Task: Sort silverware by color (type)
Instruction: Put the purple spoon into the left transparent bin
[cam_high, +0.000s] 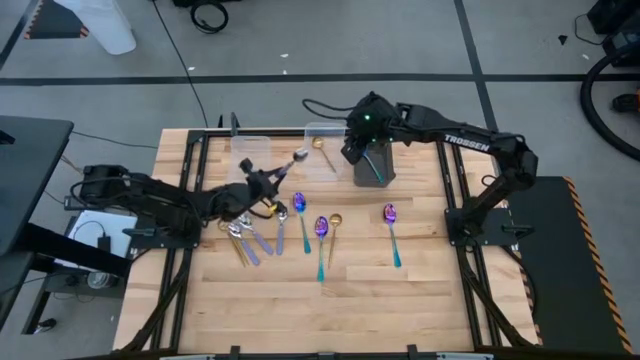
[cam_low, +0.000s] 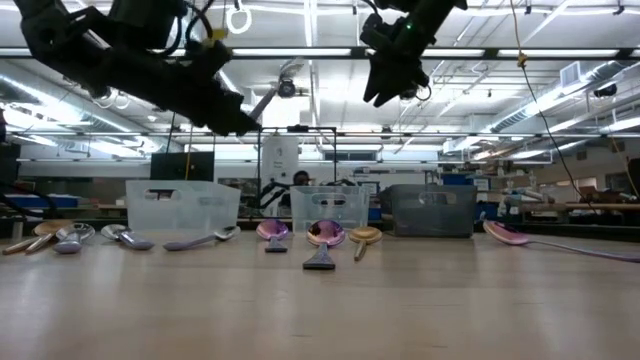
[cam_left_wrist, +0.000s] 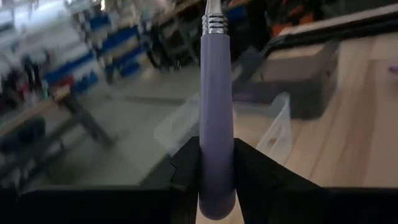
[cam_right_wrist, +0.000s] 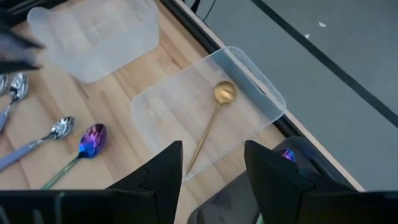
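Step in hand: the left gripper (cam_high: 262, 186) carries one silver spoon (cam_high: 289, 163) above the table, bowl end raised toward the far bins; this reads as the transport phase of one sort cycle.
Left gripper state: fingers (cam_left_wrist: 186, 163) closed narrowly on the lavender handle of the silver spoon, which stands straight out between them in the left wrist view; the handle end pokes out behind the grip.
Right gripper state: the right gripper (cam_high: 358, 148) hangs over the dark bin (cam_high: 372, 160) with its fingers (cam_right_wrist: 163, 168) partly open and nothing between them.
Bins: left clear bin (cam_high: 252, 148) appears empty; middle clear bin (cam_right_wrist: 264, 93) holds one gold spoon (cam_right_wrist: 214, 112); an iridescent spoon bowl shows at the rim of the dark bin.
Silverware on table: a cluster of silver and gold spoons (cam_high: 245, 238) near the left arm; iridescent spoons (cam_high: 321, 240) with teal handles and one gold spoon (cam_high: 334, 232) near the centre; one iridescent spoon (cam_high: 391, 228) apart to the right.
Next move, judged: carry the held spoon over the left clear bin, lower it inside the walls, then release.
Risk, judged: the spoon is gripped near its handle end, so the long free length may swing or catch a bin wall.
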